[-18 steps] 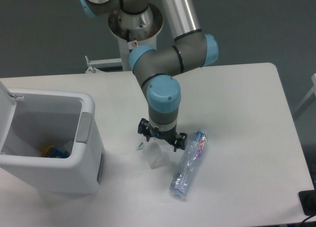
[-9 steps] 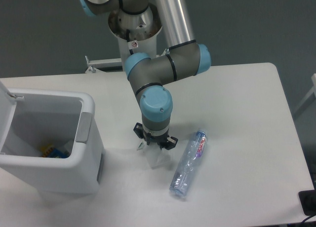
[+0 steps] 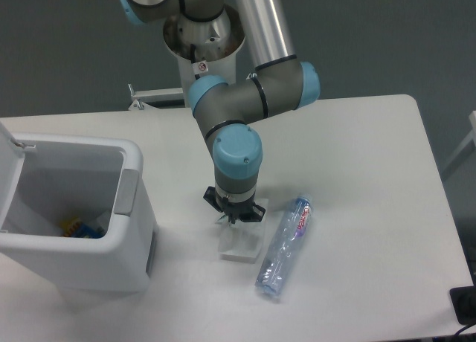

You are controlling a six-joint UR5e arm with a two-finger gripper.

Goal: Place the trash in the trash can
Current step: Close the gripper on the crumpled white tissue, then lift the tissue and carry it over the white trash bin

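Note:
My gripper (image 3: 236, 215) points straight down near the middle of the table, its fingers drawn together on the top of the crumpled white paper packet (image 3: 242, 242), which spreads out just below them. The crushed clear plastic bottle (image 3: 284, 247), with a red-white label and a blue cap at its far end, lies on the table right of the packet, apart from the gripper. The white trash can (image 3: 130, 230) stands at the left with its lid swung open.
Something yellow and blue (image 3: 80, 228) lies at the bottom of the can. The arm's base and a metal bracket (image 3: 137, 99) stand at the table's back edge. A dark object (image 3: 464, 305) shows at the lower right corner.
The gripper's fingers, spread wide a second ago, have drawn together over the paper packet. The arm moved down a little and is still moving; the packet now sits directly under the fingers. The bottle has not moved.

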